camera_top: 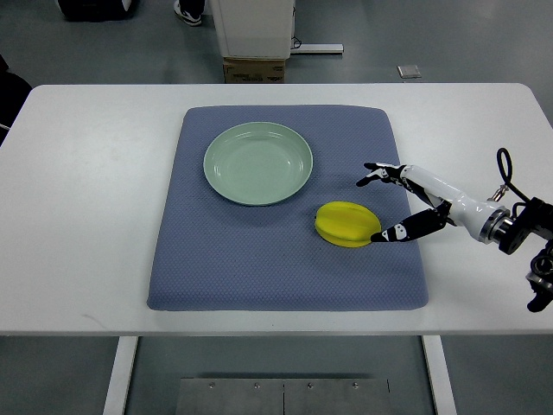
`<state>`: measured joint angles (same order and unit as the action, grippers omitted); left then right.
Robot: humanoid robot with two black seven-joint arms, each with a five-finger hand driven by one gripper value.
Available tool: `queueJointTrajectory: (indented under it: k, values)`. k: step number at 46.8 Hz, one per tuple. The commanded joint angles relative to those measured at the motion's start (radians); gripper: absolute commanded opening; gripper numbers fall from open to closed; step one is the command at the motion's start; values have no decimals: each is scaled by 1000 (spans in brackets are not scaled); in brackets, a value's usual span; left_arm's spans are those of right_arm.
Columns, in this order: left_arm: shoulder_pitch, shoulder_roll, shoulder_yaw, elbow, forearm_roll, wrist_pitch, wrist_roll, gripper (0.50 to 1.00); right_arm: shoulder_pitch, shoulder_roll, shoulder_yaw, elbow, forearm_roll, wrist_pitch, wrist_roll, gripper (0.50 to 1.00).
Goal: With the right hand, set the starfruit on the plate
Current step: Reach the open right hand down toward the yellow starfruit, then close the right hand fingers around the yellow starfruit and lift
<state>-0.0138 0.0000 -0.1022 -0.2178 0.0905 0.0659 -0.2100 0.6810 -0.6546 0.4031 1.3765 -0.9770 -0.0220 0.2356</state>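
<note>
While yellow ridged starfruit (pixel 346 224) lies on blue-grey textured mat (pixel 259 268) toward mat's right edge, right hand (pixel 406 201) sits just beside it, white-and-black fingers (pixel 380 174) spread, holding nothing. Lower fingertip at fruit's right end; touching or not, cannot tell. Pale green round plate (pixel 257 163) on mat's far half, near fruit but apart, nothing on it. Mat centred on white desk (pixel 78 216). Right arm enters over desk's right edge.
</note>
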Motion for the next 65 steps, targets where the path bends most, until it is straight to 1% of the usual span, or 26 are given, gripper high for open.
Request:
queueJointTrajectory:
  k: [1, 8, 15, 24, 29, 34, 40, 46, 49, 62, 65]
  values:
    - [0, 0, 1, 0, 0, 0, 0, 1000, 0, 15, -3, -4, -3, -4, -4, 989]
    - [0, 0, -1, -2, 0, 0, 0, 1000, 0, 49, -3, -20, -6, -7, -21, 989]
    - [0, 0, 1, 0, 0, 0, 0, 1000, 0, 82, -9, -57, -12, -9, -21, 989]
    - [0, 0, -1, 0, 0, 0, 0, 1000, -1, 104, -18, -74, -20, -10, -21, 981]
    - [0, 0, -1, -2, 0, 0, 0, 1000, -1, 113, -29, -89, -28, -15, -21, 968]
    - [0, 0, 1, 0, 0, 0, 0, 1000, -3, 118, -33, -96, -32, -19, -21, 945]
    - [0, 0, -1, 0, 0, 0, 0, 1000, -8, 118, -33, -96, -32, -19, -19, 906]
    - [0, 0, -1, 0, 0, 0, 0, 1000, -8, 118, -32, -103, -32, -19, -19, 845]
    - [0, 0, -1, 0, 0, 0, 0, 1000, -8, 118, -32, -103, -32, -19, -19, 801]
    - [0, 0, -1, 0, 0, 0, 0, 1000, -8, 118, -30, -116, -32, -19, -18, 688]
    - [0, 0, -1, 0, 0, 0, 0, 1000, -8, 121, -30, -126, -32, -19, -18, 646]
